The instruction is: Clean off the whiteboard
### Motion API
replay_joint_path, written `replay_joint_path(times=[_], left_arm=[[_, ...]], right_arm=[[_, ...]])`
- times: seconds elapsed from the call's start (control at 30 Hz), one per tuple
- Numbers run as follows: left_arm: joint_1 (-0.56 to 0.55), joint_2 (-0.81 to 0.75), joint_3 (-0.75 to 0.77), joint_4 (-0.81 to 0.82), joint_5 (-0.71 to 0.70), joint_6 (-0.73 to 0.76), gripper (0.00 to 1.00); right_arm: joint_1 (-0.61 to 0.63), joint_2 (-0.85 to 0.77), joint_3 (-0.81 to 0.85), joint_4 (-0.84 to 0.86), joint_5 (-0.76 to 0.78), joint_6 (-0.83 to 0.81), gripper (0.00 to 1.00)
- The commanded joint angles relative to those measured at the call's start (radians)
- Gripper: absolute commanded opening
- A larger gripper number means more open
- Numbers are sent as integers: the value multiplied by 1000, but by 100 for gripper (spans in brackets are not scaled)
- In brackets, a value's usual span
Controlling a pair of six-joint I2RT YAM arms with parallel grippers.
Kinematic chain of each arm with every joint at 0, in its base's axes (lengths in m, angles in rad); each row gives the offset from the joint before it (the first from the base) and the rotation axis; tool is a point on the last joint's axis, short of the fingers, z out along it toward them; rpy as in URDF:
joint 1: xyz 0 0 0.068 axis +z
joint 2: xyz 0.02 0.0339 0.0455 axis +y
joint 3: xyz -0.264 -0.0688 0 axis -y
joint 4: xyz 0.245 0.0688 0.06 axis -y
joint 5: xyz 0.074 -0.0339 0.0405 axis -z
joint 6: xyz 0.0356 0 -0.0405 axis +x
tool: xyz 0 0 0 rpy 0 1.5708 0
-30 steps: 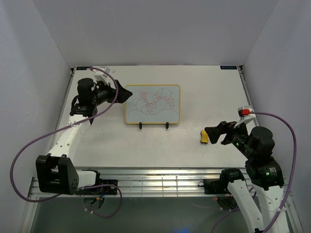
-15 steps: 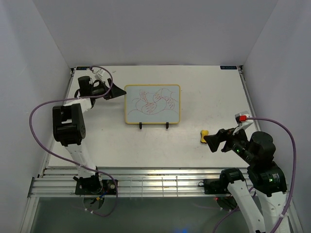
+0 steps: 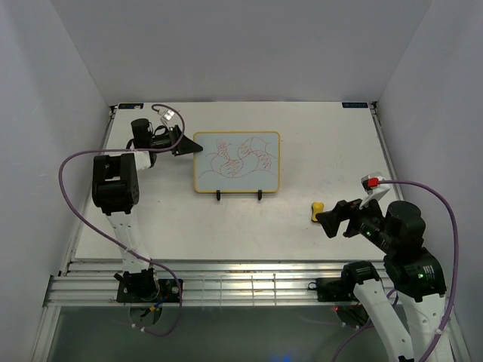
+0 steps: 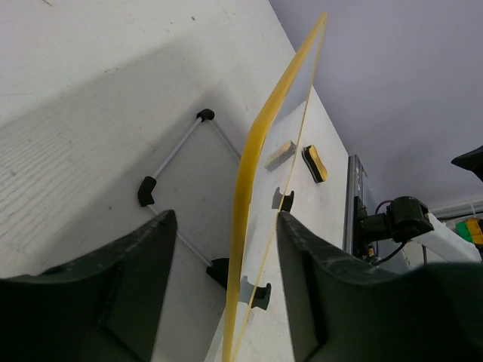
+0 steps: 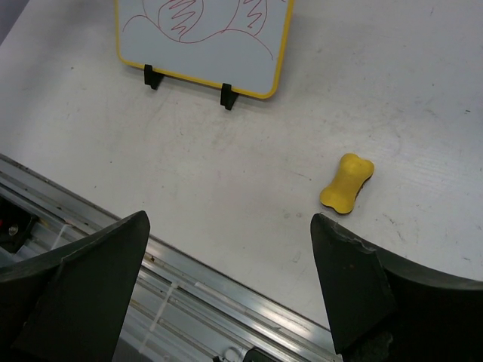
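The whiteboard (image 3: 237, 162), yellow-framed with red scribbles, stands tilted on a black wire easel at the table's middle. My left gripper (image 3: 189, 148) is open at the board's left edge. In the left wrist view the yellow edge (image 4: 253, 173) runs between the two dark fingers (image 4: 106, 294) with a gap on each side, and the gripper (image 4: 226, 302) holds nothing. My right gripper (image 3: 332, 219) is open and empty, just near-right of the small yellow eraser (image 3: 318, 210). In the right wrist view the eraser (image 5: 347, 183) lies ahead of the gripper (image 5: 230, 286), and the board (image 5: 204, 30) is at the top.
The easel's black feet (image 3: 219, 195) stick out under the board's front edge, and its wire legs (image 4: 177, 151) spread behind it. The metal rail (image 5: 189, 279) of the table's near edge lies under my right gripper. White walls enclose the table.
The left arm has changed posture while its gripper came down to the board's left edge. The right gripper has drawn back a little toward the near edge, uncovering the eraser.
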Motion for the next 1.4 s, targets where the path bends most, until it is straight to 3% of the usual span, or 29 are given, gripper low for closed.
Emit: replay_joint_path(times=[0.0,0.07,0.1,0.2,0.23,0.33,0.93,0.97,1.13,1.23,1.37], left_arm=[[-14,-2,43,54,61,-9,63],[-14,16,57,61,81,-21,59],[-14,22,68,68,86,-27,52],[-17,36,73,88,95,-45,49],[-17,39,71,91,100,-48,42],[-18,42,60,107,97,-51,38],[-50,57,71,197,126,-127,40],[-52,56,69,202,126,-130,37],[-52,59,60,242,129,-156,7],[-50,53,43,289,126,-186,0],[-49,25,25,367,129,-245,0]], right_arm=[[5,15,49,1,-28,-21,93],[5,20,51,0,-37,-21,95],[3,22,52,-2,-46,-21,96],[5,31,57,-6,-54,-24,97],[5,34,63,-11,-55,-27,97],[5,37,66,-13,-55,-31,98],[5,42,28,-16,-61,-42,99],[5,42,26,-16,-61,-44,99],[5,38,26,-22,-63,-42,99],[5,37,26,-23,-61,-42,99],[5,35,26,-26,-57,-44,99]])
